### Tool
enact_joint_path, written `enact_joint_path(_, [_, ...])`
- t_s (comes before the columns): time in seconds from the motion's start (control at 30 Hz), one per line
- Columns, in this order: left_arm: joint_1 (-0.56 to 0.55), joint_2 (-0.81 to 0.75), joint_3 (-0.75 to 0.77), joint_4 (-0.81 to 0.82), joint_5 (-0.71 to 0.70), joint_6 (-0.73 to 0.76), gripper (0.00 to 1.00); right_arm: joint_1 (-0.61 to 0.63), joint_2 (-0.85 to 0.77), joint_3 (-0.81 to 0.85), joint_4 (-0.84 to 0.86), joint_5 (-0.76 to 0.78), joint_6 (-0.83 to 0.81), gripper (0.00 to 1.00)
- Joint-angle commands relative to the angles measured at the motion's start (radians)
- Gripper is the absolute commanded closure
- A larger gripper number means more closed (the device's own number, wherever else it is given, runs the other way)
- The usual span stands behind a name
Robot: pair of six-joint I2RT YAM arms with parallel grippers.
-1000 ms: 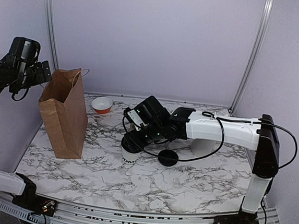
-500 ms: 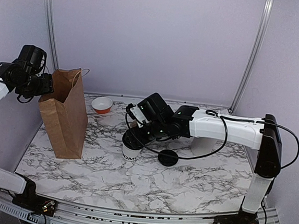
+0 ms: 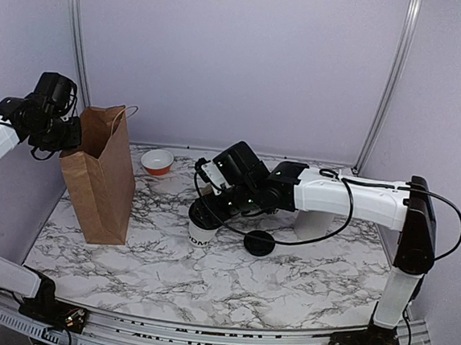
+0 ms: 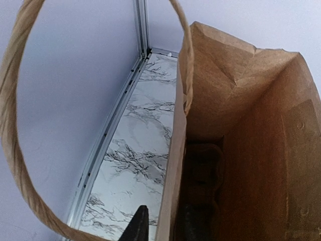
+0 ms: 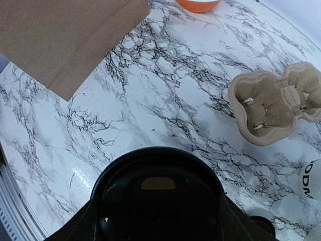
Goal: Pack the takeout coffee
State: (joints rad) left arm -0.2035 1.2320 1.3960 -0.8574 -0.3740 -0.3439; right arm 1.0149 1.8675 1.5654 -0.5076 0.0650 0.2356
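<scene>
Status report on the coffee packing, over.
Left gripper astride rim of paper bag, grip unclear. Right gripper shut on white cup. Black lid on, black disc on table beside it. Nothing between cup and bag.

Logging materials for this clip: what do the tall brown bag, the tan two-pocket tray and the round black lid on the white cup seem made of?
Tall brown bag: kraft paper, matte and creased, with a twisted cord handle. Tan two-pocket tray: probably moulded pulp, rough and dull. Round black lid: likely plastic, smooth with a faint sheen.
</scene>
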Motion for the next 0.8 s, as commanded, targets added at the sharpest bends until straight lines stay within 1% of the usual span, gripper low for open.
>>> enact_joint_path(0.0, [0.005,0.01,-0.005,0.026,0.01,0.026,0.85,-0.006,-0.042,0.004,0.016,0.002,0.013,0.37])
enact_joint_path(0.07, [0.005,0.009,0.003,0.028,0.03,0.041,0.91,-0.006,-0.046,0.005,0.014,0.004,0.013,0.37])
enact_joint_path(0.13, [0.003,0.011,0.011,0.027,0.049,0.06,0.98,-0.005,-0.047,0.003,0.011,0.006,0.018,0.38])
enact_joint_path(0.17, [0.002,0.01,0.013,0.026,0.059,0.069,1.0,-0.006,-0.048,0.002,0.01,0.008,0.018,0.38])
enact_joint_path(0.33, [-0.008,-0.008,0.027,0.029,0.119,0.088,1.0,-0.006,-0.058,-0.004,-0.003,0.02,0.027,0.38])
enact_joint_path(0.53, [-0.045,-0.015,0.044,0.026,0.17,0.117,1.0,-0.006,-0.078,-0.015,-0.005,0.027,0.039,0.38])
enact_joint_path(0.77, [-0.113,-0.013,0.06,0.01,0.172,0.131,1.0,-0.005,-0.102,-0.016,-0.018,0.031,0.047,0.38])
